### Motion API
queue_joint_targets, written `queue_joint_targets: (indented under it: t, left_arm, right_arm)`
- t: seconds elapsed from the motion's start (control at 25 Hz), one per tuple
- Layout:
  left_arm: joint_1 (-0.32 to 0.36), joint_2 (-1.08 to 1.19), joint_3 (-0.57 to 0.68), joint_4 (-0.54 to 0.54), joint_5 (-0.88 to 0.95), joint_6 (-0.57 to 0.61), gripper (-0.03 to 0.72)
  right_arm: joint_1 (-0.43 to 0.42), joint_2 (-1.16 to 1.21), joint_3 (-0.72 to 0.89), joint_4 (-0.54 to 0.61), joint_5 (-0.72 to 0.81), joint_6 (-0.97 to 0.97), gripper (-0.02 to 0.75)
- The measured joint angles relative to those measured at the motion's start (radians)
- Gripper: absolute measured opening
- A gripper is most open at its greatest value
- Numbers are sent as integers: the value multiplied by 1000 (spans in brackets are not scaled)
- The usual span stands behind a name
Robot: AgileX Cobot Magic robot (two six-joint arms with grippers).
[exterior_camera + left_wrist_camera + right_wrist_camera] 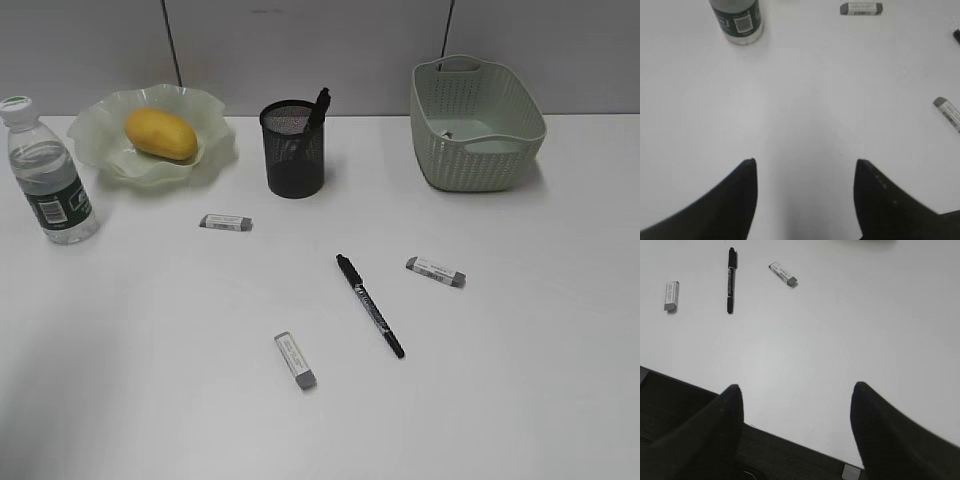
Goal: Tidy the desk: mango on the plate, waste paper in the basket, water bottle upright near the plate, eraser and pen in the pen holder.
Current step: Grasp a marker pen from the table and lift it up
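The mango [160, 134] is already set on the plate [205, 110] at upper left, beside the upright water bottle [46, 170]. Three erasers [295, 360] and one pen [369, 305] are left mid-bench; both jaws are released, empty.

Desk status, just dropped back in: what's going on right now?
Nothing is held: the left hand and right hand hang open over bare desk. The mango is on the plate, the water bottle upright beside it. A pen and three erasers lie loose outside the pen holder.
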Motion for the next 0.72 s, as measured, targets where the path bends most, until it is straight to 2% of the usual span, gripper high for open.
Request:
queue_joint_targets:
  t: [0.32, 0.52, 0.72]
  left_arm:
    - [8, -496, 179, 0, -6, 0, 466]
    - [8, -728, 195, 0, 56, 0, 466]
    - [8, -842, 197, 11, 138, 0, 466]
  right_arm:
    - [0, 0, 0, 0, 0, 0, 530]
    - [0, 0, 0, 0, 0, 0, 530]
    - [0, 0, 0, 0, 0, 0, 530]
